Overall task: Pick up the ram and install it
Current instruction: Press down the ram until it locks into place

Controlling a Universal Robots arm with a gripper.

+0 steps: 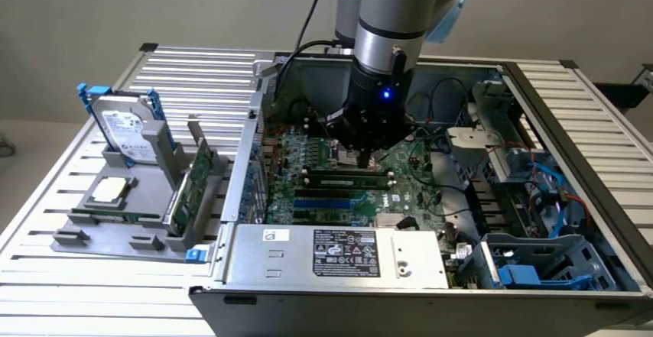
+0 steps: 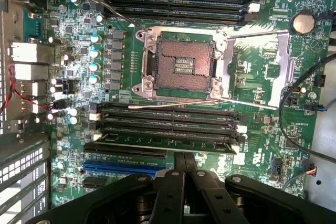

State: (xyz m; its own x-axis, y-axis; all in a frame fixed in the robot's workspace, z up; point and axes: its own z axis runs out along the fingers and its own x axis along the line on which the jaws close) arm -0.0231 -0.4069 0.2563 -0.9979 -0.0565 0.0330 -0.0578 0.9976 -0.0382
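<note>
**Sam:** So, where is the ram now?

**Me:** It sits in a slot on the board (image 2: 262,103), inside the case. The ram (image 2: 157,143) is in the last of four slots (image 2: 168,116) next to the socket (image 2: 184,64). It is the slot farthest from the socket. I can't tell if it is pushed all the way in.

**Sam:** And the gripper?

**Me:** In the wrist view the gripper (image 2: 185,157) is right at the ram's edge, near the middle of the stick. Its two fingers are pressed together, with no gap. They don't pinch the ram. I can't tell if the tips touch it or hang just above it.

**Sam:** So you are pushing it in?

**Me:** I think so. It looks like the seating part of the job, and that is near the end.

**Sam:** How do you do that well?

**Me:** I push straight down, not at a slant. I keep the tips on the thin edge, so they don't slip onto the slot beside it. I go slow and soft, because a hard push could bend the board. I also watch the white clips (image 2: 241,128) at the slot ends. I think both ends of the stick should sit at the same height.

**Sam:** What does the ram look like from there?

**Me:** It looks like a long, thin green strip, because I see it mostly from its edge. It is as long as the slot. One of its flat sides shows a little.
</note>
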